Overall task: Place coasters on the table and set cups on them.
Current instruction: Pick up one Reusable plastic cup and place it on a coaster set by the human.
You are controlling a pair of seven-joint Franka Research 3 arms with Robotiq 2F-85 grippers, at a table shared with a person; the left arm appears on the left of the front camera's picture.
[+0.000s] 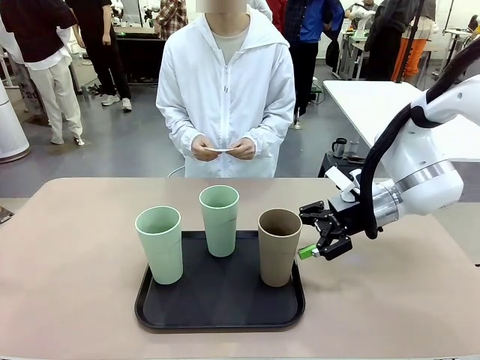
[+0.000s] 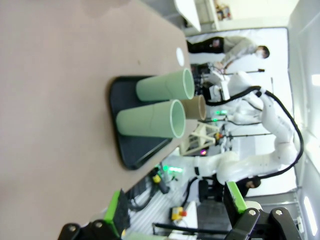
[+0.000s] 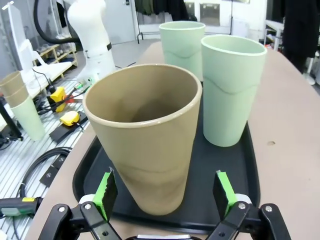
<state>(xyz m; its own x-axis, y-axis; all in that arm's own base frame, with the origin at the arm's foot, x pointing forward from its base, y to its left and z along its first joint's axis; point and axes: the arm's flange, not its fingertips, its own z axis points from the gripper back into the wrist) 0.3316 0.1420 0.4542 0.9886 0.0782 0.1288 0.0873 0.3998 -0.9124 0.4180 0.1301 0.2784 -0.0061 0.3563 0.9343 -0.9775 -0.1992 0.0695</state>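
Left gripper [image 2: 175, 204] spread wide, empty, well short of the black tray [image 1: 217, 300]. On the tray we count a green cup [image 1: 160, 244] left, second green cup [image 1: 220, 219] middle, brown cup [image 1: 278, 246] right. Beyond it, a person [image 1: 225, 90] holds a white coaster [image 1: 218, 150]. Right gripper [image 1: 310, 232] gaping, empty, just off the tray's right edge.

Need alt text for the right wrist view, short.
A brown cup stands upright on a black tray, close ahead of the open right tool and framed by its green pads. Two pale green cups stand behind it on the same tray, beige table alongside.
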